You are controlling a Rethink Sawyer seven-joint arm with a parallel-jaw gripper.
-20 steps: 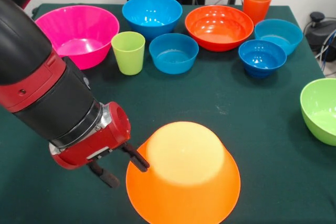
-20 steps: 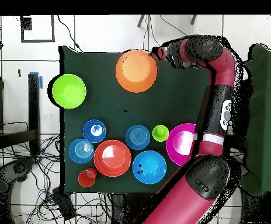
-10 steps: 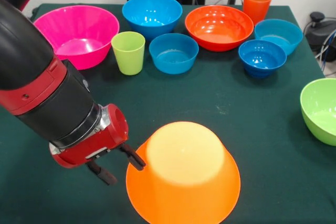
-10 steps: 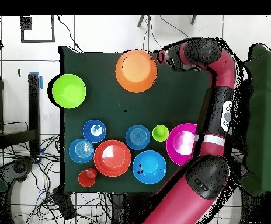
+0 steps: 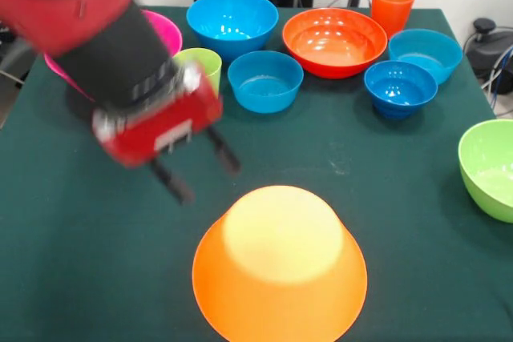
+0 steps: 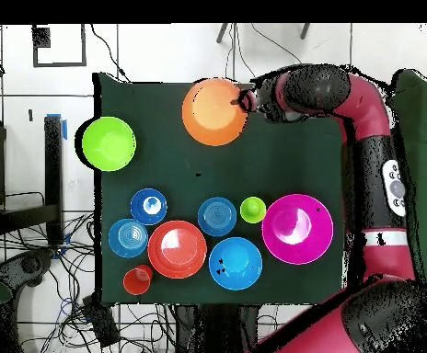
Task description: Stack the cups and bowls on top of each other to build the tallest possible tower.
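Note:
The large light-orange bowl (image 5: 279,266) (image 6: 214,111) lies upside down on the green table, with nothing on it. My gripper (image 5: 210,182) (image 6: 245,96) hovers just beyond its rim, raised off the table and blurred by motion, open and empty. The lime green cup (image 5: 207,60) (image 6: 252,210) and pink bowl (image 5: 163,28) (image 6: 296,228) are partly hidden behind the arm in the front view. Upright in the far rows are the blue bowl (image 5: 232,22), red-orange bowl (image 5: 334,40), orange cup (image 5: 392,4) and three small blue bowls (image 5: 265,80) (image 5: 400,86) (image 5: 425,52).
A lime-green bowl (image 5: 489,167) (image 6: 109,143) stands alone at the table's edge, apart from the rest. Cables and floor surround the table (image 6: 282,165) in the overhead view.
The gripper has risen from the table beside the upside-down bowl's rim and swung up and back. The arm has shifted outward, uncovering the pink bowl in the overhead view. No bowl or cup moved.

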